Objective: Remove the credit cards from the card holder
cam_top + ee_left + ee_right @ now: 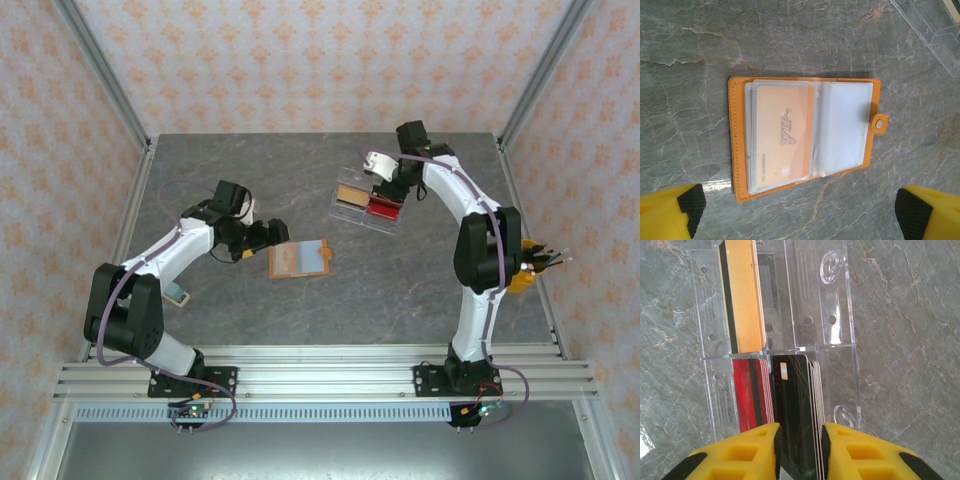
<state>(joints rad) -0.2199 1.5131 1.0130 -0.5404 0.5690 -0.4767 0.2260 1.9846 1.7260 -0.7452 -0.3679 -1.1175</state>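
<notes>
Hovering over a grey marbled table within floral walls, left end effector gapes; right end effector unclear whether clamped.

A clear plastic divided case on the grey marbled tabletop holds a tan card stack beside a red stack and a black stack.

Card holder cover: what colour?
The card holder is orange, stitched along the edge; best seen in the left wrist view.
</notes>
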